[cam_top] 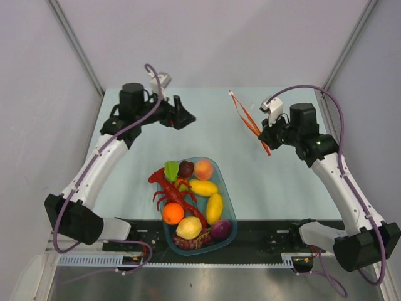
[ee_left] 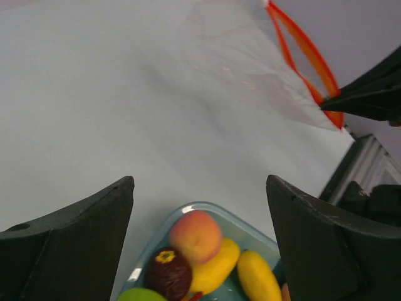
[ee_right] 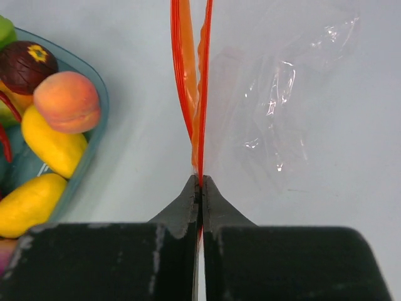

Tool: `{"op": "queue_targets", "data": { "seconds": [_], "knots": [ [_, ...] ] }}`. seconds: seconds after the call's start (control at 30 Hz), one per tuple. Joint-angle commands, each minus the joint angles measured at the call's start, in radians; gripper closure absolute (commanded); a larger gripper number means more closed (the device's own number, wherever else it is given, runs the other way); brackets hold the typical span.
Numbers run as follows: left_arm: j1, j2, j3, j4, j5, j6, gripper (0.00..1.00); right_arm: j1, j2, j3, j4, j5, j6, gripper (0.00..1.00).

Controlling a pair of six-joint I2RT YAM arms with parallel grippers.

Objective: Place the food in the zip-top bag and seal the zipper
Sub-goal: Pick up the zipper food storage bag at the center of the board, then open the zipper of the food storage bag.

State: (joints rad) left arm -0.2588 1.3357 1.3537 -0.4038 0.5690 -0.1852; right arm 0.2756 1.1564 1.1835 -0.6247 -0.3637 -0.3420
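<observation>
The pale table is being occupied by two things — a blue tub near the front edge, a zip-top bag further back, rightward.

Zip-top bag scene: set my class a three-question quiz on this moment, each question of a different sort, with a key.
1. True or false: the right gripper is shut on the thin red zipper strip of the crinkly clear plastic bag.
2. Choose: the round toy peach lies (A) in the bag, (B) in the translucent blue tub, (C) outside both.
3. Fill in: the left gripper is ____ and holds nothing.
Key: 1 true; 2 B; 3 open.
</observation>
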Motion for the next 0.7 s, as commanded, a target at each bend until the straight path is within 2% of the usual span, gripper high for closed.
{"op": "queue_targets", "data": {
  "seconds": [0.0,0.13,0.27,0.47,0.67],
  "knots": [
    [-0.147,0.057,-0.010,0.161,-0.046,-0.169,0.10,0.017,-0.044,0.021,0.011,-0.006,0.113,1.00],
    [-0.287,0.128,0.035,0.183,-0.087,-0.230,0.11,0.036,-0.075,-0.002,0.028,0.006,0.159,1.00],
    [-0.361,0.198,0.077,0.224,-0.112,-0.309,0.11,0.083,-0.101,-0.030,0.034,0.040,0.187,1.00],
    [-0.396,0.260,0.104,0.243,-0.094,-0.372,0.11,0.183,-0.138,-0.074,0.028,0.103,0.202,1.00],
    [-0.398,0.266,0.088,0.269,-0.086,-0.396,0.13,0.209,-0.155,-0.094,0.054,0.114,0.213,1.00]
  ]
}}
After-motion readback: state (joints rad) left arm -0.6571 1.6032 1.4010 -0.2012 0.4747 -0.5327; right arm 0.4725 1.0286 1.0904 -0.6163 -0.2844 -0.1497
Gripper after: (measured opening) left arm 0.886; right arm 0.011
